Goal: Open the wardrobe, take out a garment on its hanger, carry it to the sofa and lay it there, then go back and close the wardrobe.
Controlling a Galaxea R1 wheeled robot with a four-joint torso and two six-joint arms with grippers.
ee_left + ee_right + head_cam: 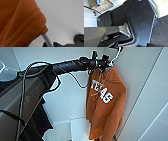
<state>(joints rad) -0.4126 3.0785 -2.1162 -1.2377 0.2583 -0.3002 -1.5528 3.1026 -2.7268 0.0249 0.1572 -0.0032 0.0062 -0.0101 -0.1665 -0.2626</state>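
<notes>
The garment (105,109), a burnt-orange hoodie with white block letters, hangs from its thin white hanger (115,55) inside the white wardrobe (70,94). My left arm reaches in from the left, and my left gripper (102,62) is shut on the hanger just below its hook, at the hoodie's neck. In the left wrist view, orange cloth (18,22) looms close and the hanger's white rod (47,39) runs down between the dark fingertips (56,44). My right gripper (113,42) hangs low beside the robot's dark body. The sofa is out of view.
An open white wardrobe door (150,97) stands to the right of the hoodie. A dark garment (40,119) hangs at the lower left, behind my arm. In the right wrist view there is a woven basket (102,5) in a white compartment and a dark rug (161,31).
</notes>
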